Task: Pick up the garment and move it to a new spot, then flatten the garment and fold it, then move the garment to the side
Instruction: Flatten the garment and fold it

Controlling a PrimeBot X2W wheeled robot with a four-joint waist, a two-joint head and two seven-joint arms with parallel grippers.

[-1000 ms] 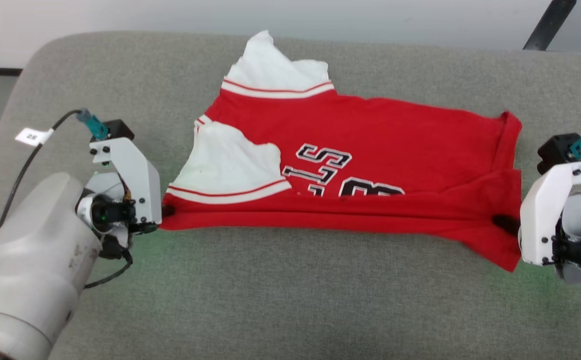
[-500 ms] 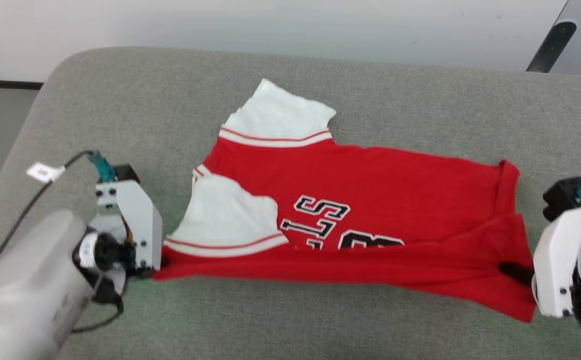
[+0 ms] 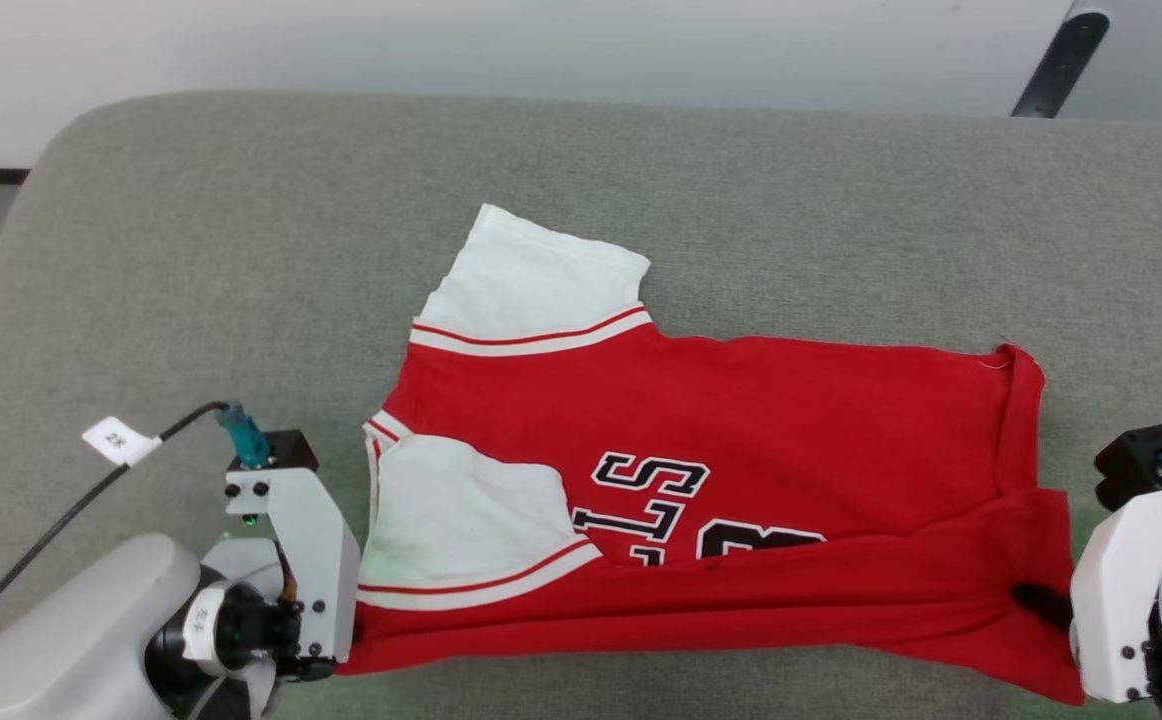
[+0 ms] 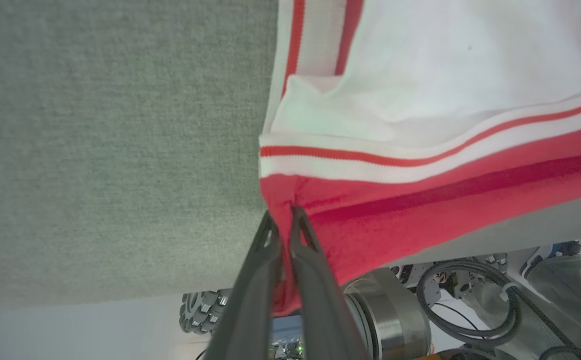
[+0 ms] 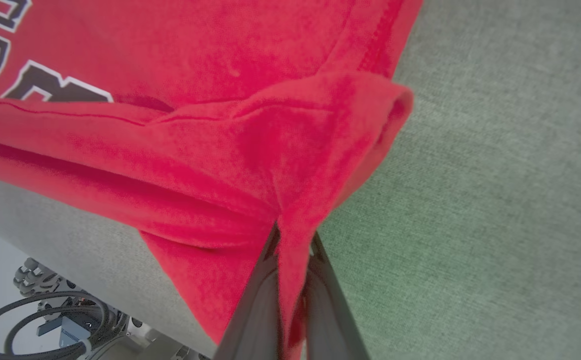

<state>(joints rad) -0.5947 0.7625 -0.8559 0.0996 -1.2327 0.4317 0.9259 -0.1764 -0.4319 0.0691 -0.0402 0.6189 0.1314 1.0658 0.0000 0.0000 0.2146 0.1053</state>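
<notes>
The left gripper [image 4: 281, 222] pinches the near-left corner of the garment [image 3: 741, 420], the right gripper [image 5: 293, 235] its near-right corner (jaws pressed onto red cloth); it lies along the bench's [image 3: 241, 250] near edge. Best, I judge, to move both together, that edge taut and level

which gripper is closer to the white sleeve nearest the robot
Left. The left gripper pinches the garment at its red edge beside that sleeve; the right gripper grips the opposite end.
</notes>
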